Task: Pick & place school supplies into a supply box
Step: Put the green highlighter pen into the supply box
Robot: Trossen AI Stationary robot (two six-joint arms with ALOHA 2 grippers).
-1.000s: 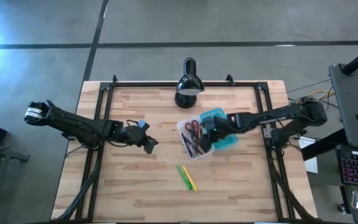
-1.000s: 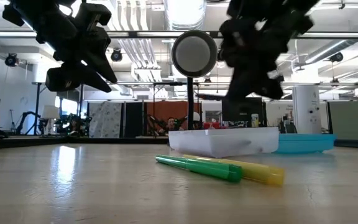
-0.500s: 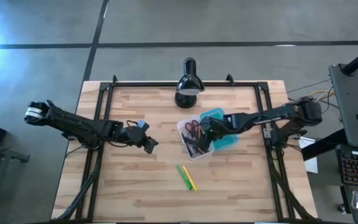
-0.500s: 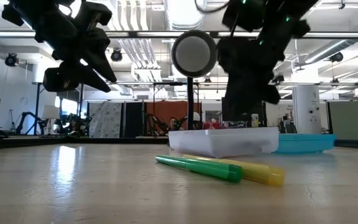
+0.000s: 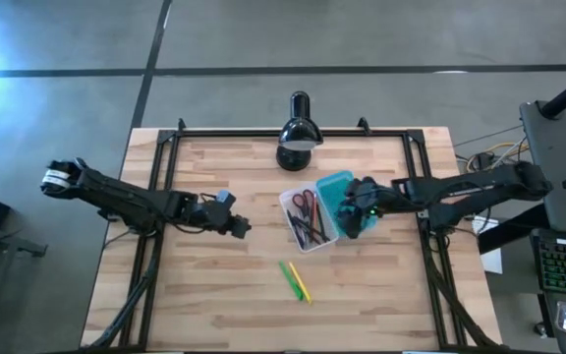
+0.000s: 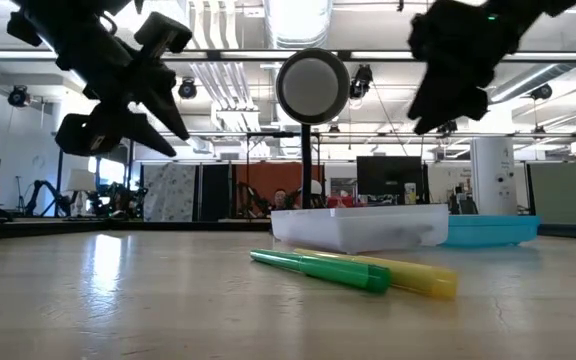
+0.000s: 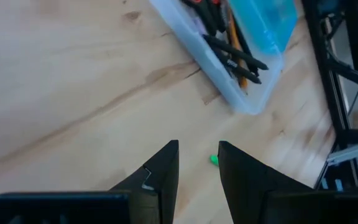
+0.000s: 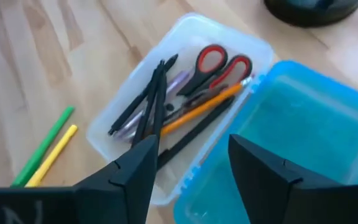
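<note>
The supply box stands mid-table: a clear tray [image 5: 306, 218] with its teal lid [image 5: 340, 189] lying open flat on the table beside it. In the tray [image 8: 179, 93] lie red-handled scissors [image 8: 219, 62], several black pens [image 8: 145, 102] and an orange one [image 8: 197, 107]. A green marker [image 5: 289, 276] and a yellow marker [image 5: 303, 283] lie side by side on the table nearer the front edge. My right gripper [image 5: 354, 211] hangs open over the lid, holding nothing [image 8: 191, 149]. My left gripper [image 5: 239, 228] hovers open left of the box, also holding nothing [image 7: 197, 155].
A black desk lamp [image 5: 298, 133] stands at the far edge, just behind the box. A dark metal frame [image 5: 165, 147] runs along the table's far, left and right sides. Bare wood lies left of the markers and along the near edge.
My right gripper has risen from just above the tray and drawn back toward the table's right edge, now over the lid. My left gripper has rolled a little about its own axis while staying in place. The box and markers have not moved.
</note>
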